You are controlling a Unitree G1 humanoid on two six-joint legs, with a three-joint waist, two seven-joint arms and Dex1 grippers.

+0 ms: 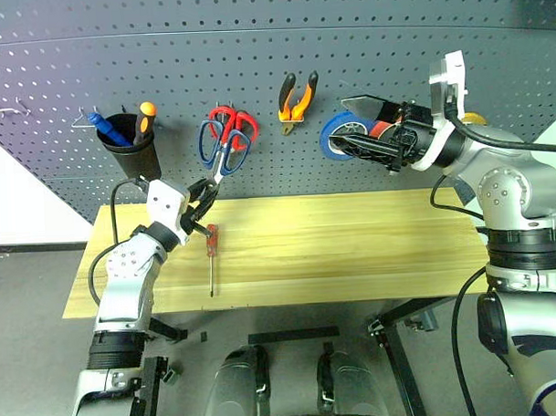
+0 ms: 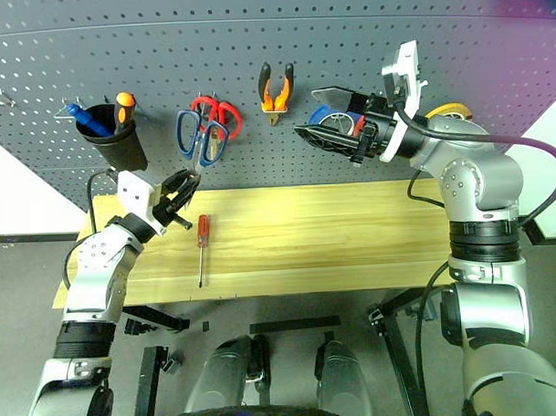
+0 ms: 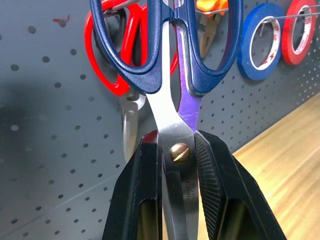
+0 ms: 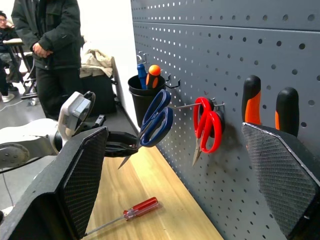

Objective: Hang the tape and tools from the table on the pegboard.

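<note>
My left gripper is shut on the blades of the scissors, whose handles look dark blue. They are held up against the pegboard, at the tip of the peg carrying red scissors. I cannot tell whether a handle ring is over that peg. In the left wrist view both fingers clamp the blades at the pivot screw. The red-handled screwdriver lies on the table. The orange-and-black pliers hang on the pegboard. The yellow tape peeks out behind my right arm. My right gripper stands open and empty, just off the board.
A black cup on the board holds blue and orange screwdrivers. A blue roll and a red roll hang behind my right gripper. Bare hooks sit far left. A person stands beyond the table's left end.
</note>
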